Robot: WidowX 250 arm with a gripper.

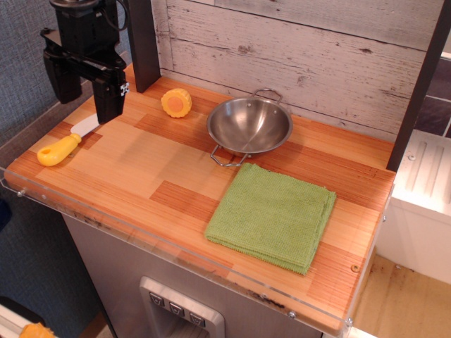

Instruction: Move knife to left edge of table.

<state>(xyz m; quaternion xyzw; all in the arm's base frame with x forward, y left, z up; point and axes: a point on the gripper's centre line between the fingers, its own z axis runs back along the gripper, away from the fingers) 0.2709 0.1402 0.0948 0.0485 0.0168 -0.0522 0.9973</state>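
The knife (62,145) lies flat near the left edge of the wooden table (141,176), yellow handle toward the front left, pale blade pointing back right. The blade tip is hidden behind one of my fingers. My black gripper (87,95) hangs open and empty above the blade end, its two fingers (108,98) spread wide apart, clear of the knife.
A round yellow corn piece (176,103) lies at the back. A steel bowl (249,125) with wire handles stands mid-table. A folded green cloth (272,216) lies in front of it. A dark post (141,44) stands at the back left. A clear acrylic rim (42,198) edges the table.
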